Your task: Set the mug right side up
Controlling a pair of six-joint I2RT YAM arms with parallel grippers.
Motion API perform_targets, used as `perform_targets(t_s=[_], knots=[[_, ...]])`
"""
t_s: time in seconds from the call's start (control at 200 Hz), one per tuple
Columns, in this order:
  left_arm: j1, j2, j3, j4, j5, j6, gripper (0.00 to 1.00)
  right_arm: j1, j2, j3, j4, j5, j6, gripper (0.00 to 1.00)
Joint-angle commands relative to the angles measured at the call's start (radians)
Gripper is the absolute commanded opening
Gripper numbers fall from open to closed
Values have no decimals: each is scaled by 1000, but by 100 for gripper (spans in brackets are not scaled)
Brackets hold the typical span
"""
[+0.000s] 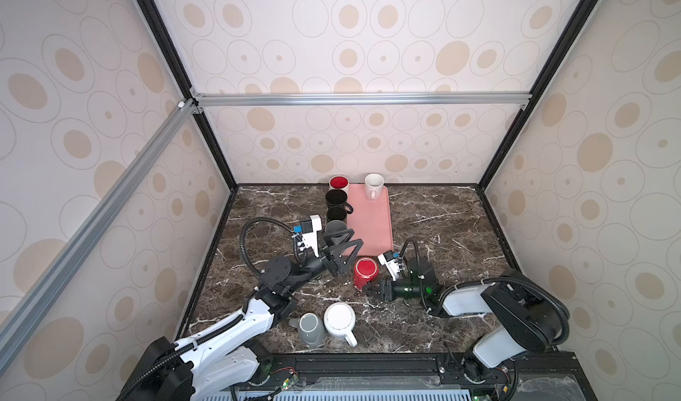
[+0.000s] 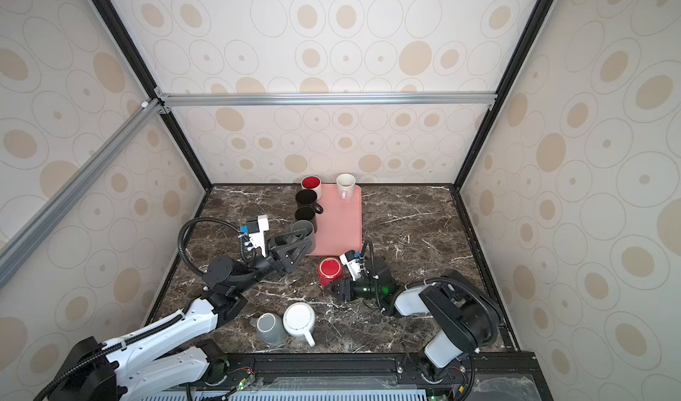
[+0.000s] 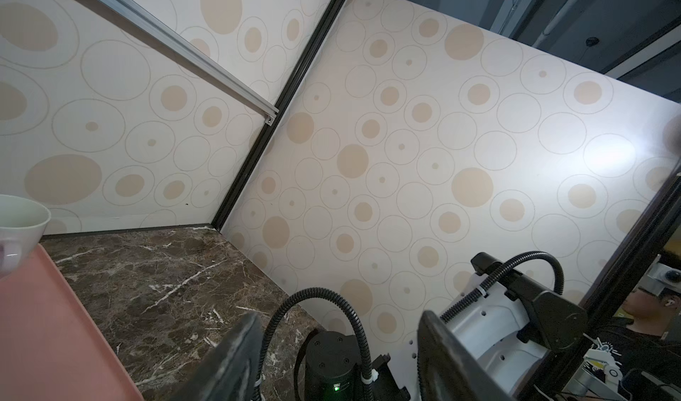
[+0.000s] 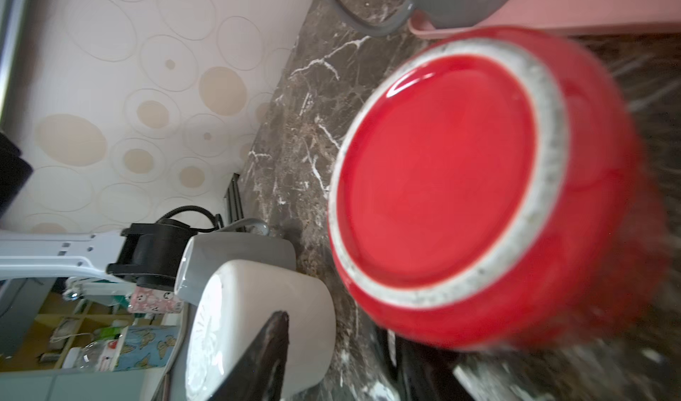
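A glossy red mug (image 1: 365, 272) sits upside down, base upward.

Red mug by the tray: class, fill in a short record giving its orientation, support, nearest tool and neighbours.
Object: red mug
Orientation: upside down, base facing up
Support: marble table, just off the pink tray
Nearest tool: right tool, jaws apart, at the mug's near side
Neighbours: white mug and grey mug nearer the front edge
Task status: not yet turned upright

Brightly and evenly lit, with soft shadows on bench (image 1: 442, 226); glare on wall (image 3: 610, 156); blurred at close-up red mug (image 4: 442, 174); bowed at frame edges.
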Motion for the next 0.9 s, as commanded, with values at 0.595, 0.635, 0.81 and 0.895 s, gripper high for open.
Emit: perform_targets(t_s=[0.595, 0.635, 0.81, 0.895], knots=[[0, -41, -32, 35, -36, 21, 71, 345, -102, 352, -937, 869, -65, 55], [1, -45, -34, 30, -38, 21, 70, 345, -84, 364, -937, 883, -66, 52], [2, -68, -38, 18, -39, 27, 71, 345, -16, 395, -954, 946, -41, 32], [2, -84, -40, -4, -46, 38, 71, 342, -25, 380, -949, 975, -41, 29]])
